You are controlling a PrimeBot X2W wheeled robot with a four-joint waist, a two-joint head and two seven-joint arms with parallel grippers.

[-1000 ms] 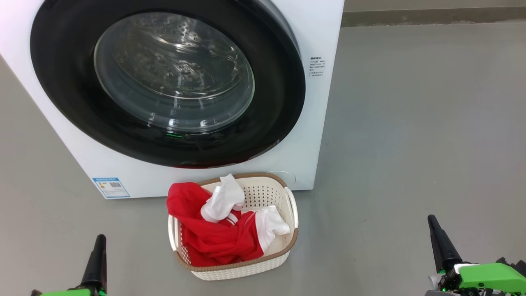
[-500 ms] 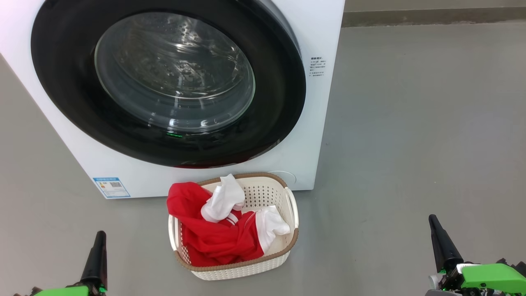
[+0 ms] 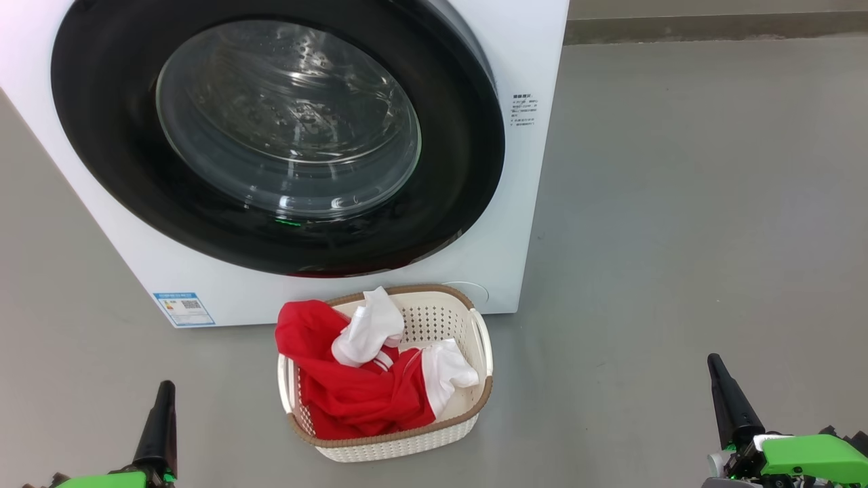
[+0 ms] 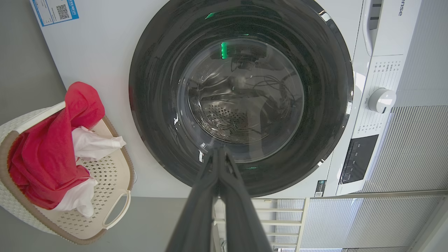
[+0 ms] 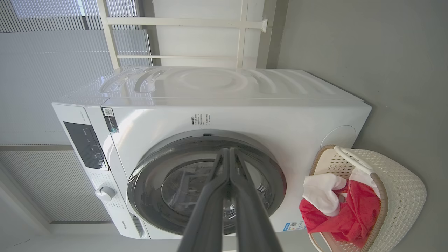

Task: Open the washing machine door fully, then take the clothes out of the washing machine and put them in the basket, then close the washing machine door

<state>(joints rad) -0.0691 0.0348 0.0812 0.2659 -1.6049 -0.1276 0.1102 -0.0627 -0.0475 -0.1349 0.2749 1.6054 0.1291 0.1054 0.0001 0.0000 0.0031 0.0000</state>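
Fingers [image 4: 206,189] on the left gripper [image 3: 165,390] and right gripper [image 3: 713,362] are pressed together, empty. Nothing has shifted over the last second: the door [image 3: 108,169] sits closed on the washing machine [image 3: 536,203], and the clothes [image 3: 352,400] lie in the basket [image 3: 407,444] at its front lower edge. The task looks done.

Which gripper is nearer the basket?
The left gripper, at the head view's lower left; the right gripper sits farther from the basket.
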